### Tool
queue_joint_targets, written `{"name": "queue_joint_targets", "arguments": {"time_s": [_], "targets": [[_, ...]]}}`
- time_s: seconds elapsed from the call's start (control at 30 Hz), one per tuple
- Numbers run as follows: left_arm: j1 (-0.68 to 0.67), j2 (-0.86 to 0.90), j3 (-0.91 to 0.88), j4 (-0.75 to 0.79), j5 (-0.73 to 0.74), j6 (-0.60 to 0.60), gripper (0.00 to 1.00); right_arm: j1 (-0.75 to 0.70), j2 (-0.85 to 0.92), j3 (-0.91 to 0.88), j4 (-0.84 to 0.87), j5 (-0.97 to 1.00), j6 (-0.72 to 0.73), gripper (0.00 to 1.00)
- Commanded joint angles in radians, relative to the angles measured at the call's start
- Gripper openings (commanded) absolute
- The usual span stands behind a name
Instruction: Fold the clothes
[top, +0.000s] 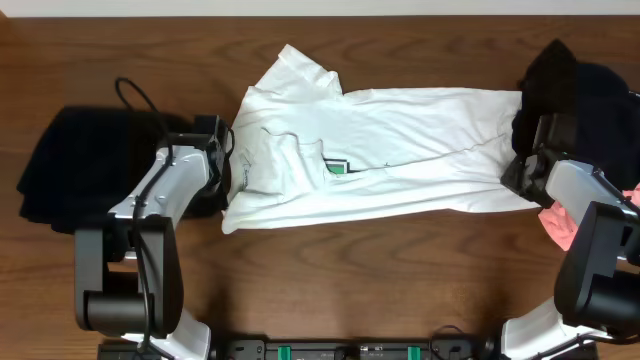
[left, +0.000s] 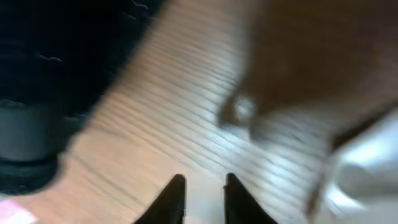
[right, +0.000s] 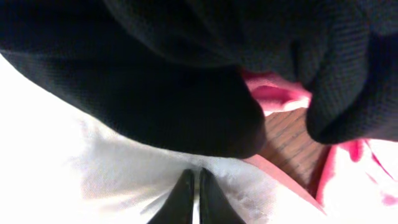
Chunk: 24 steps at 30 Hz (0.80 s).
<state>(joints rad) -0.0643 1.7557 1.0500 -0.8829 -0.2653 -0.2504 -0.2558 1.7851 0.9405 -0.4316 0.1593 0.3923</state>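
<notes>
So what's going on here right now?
Two arms are working on a white T-shirt stretched across the table. The left gripper is at its left end, slightly open over bare wood, holding nothing. The right gripper is at the right end, fingers nearly together over white fabric; whether it pinches any is unclear. A black garment lies left, a black pile and pink cloth right.

Robot lab workstation. Left arm and right arm sit on a black base rail at 6 o'clock of a wood-grain table. Loose cable at 10 o'clock. Black garment pile at 9, dark garment pile at 3.
</notes>
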Motion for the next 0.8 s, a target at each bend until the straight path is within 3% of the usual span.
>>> {"name": "queue_joint_targets", "arguments": {"time_s": [0.0, 0.13, 0.27, 0.53, 0.67, 0.77], "targets": [[0.002, -0.021, 0.029, -0.005, 0.201, 0.012, 0.26, -0.024, 0.06, -0.057, -0.025, 0.004, -0.016, 0.23], [0.002, -0.073, 0.056, -0.004, 0.285, 0.033, 0.26, -0.024, 0.035, -0.04, -0.027, -0.098, -0.081, 0.42], [0.001, -0.183, 0.083, 0.031, 0.291, 0.048, 0.26, -0.024, -0.054, -0.006, -0.052, -0.152, -0.096, 0.48], [-0.01, -0.22, 0.063, 0.22, 0.495, 0.112, 0.21, -0.006, -0.257, 0.015, -0.085, -0.317, -0.109, 0.46], [-0.048, -0.128, 0.059, 0.304, 0.63, 0.235, 0.21, 0.033, -0.301, 0.015, -0.12, -0.387, -0.138, 0.47], [-0.087, -0.048, 0.059, 0.359, 0.647, 0.319, 0.22, 0.072, -0.305, 0.015, -0.137, -0.459, -0.203, 0.47]]}}
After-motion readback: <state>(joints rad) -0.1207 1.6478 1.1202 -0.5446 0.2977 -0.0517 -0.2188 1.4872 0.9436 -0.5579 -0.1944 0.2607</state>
